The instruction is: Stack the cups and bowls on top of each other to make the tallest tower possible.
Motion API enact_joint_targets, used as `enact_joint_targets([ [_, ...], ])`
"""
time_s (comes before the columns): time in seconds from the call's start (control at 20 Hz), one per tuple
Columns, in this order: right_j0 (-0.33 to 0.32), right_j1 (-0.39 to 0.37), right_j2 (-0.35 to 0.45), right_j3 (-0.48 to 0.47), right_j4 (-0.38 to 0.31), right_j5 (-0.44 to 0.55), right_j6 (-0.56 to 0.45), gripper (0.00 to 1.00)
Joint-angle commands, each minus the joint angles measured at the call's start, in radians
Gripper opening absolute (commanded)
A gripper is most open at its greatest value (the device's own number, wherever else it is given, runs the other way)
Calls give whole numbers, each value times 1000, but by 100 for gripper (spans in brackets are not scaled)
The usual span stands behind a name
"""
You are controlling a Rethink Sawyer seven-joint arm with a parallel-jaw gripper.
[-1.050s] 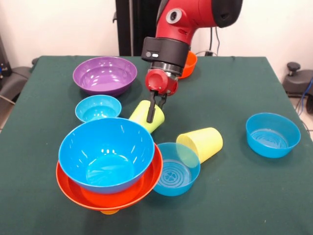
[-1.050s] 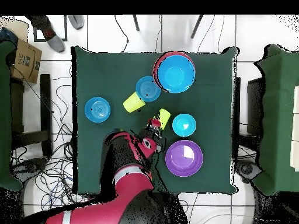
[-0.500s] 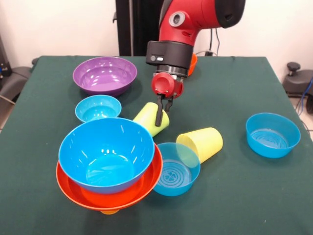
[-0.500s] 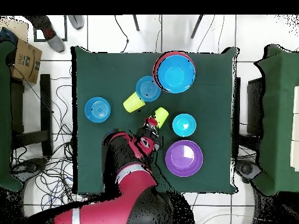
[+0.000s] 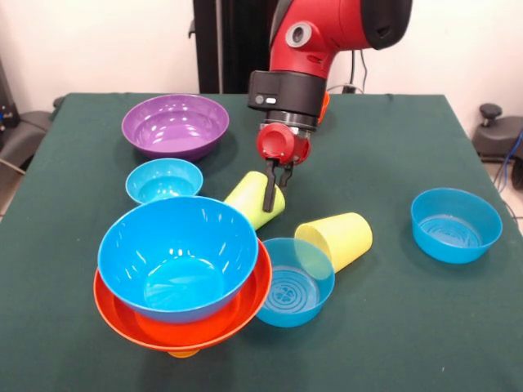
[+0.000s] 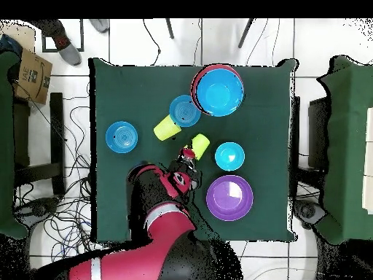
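Table cover [image 5: 392, 131]: dark green cloth, matt, smooth.
Big blue bowl [image 5: 178, 255]: glossy plastic with bright highlights inside.
Wide orange bowl [image 5: 245, 309]: glossy plastic.
Purple bowl [image 5: 175, 124]: shiny plastic (light streaks on the inner wall).
Medium blue bowl [image 5: 288, 282]: glossy plastic, ringed bottom.
Lime green cup [image 5: 249, 196]: smooth plastic.
Pale yellow cup [image 5: 339, 237]: plastic, softer sheen.
Arm [image 5: 315, 37]: red shell, glossy, with black matt bands.
Cardboard box [image 6: 29, 73]: brown, matt.
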Motion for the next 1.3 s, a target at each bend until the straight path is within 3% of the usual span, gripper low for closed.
enact_joint_targets([
  [0.05,16,34,7,-73,135,50,31,100],
  [0.1,8,43,-16,-101,223,25,-44,100],
  [0.2,3,51,-41,-122,288,15,-117,100],
  [0.55,-3,43,-117,-161,389,-16,-278,100],
  [0.8,-48,-3,-150,-170,543,-93,-464,100],
  [0.95,-81,-39,-144,-159,647,-91,-606,100],
  [1.05,-103,-37,-132,-164,667,-91,-642,100],
  [1.25,-79,-27,-131,-165,612,-81,-560,100],
  [1.3,-44,-27,-134,-152,482,-126,-388,100],
])
